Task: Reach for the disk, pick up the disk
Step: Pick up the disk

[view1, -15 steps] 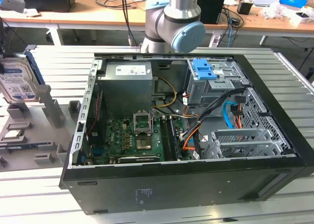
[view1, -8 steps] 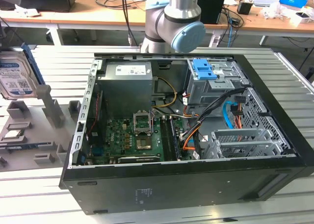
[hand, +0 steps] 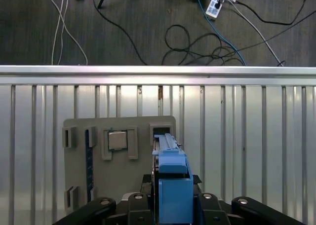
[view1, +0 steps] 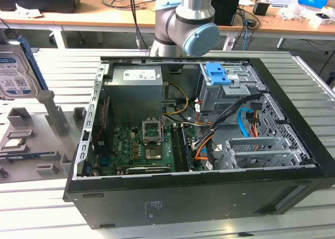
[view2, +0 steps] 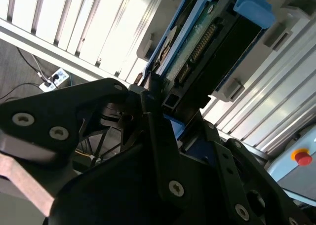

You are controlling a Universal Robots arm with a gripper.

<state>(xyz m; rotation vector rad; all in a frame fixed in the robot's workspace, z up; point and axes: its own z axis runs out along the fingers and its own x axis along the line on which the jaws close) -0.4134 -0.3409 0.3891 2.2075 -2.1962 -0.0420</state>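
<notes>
Slatted metal table (view1: 36,210), open black computer case (view1: 183,202) on it, grey holder plate (view1: 29,158) alongside

You have one disk (view1: 13,71), one chip (hand: 117,140), one tray (hand: 123,183), one case (view1: 183,199) and one arm (view1: 184,24) before you.

Disk (view1: 14,74): silver-grey, white-and-blue barcode label, blue side rails. Stands upright on edge at the exterior view's left edge, clamped in the gripper (hand: 170,201), label side (view2: 200,47) showing.
</notes>
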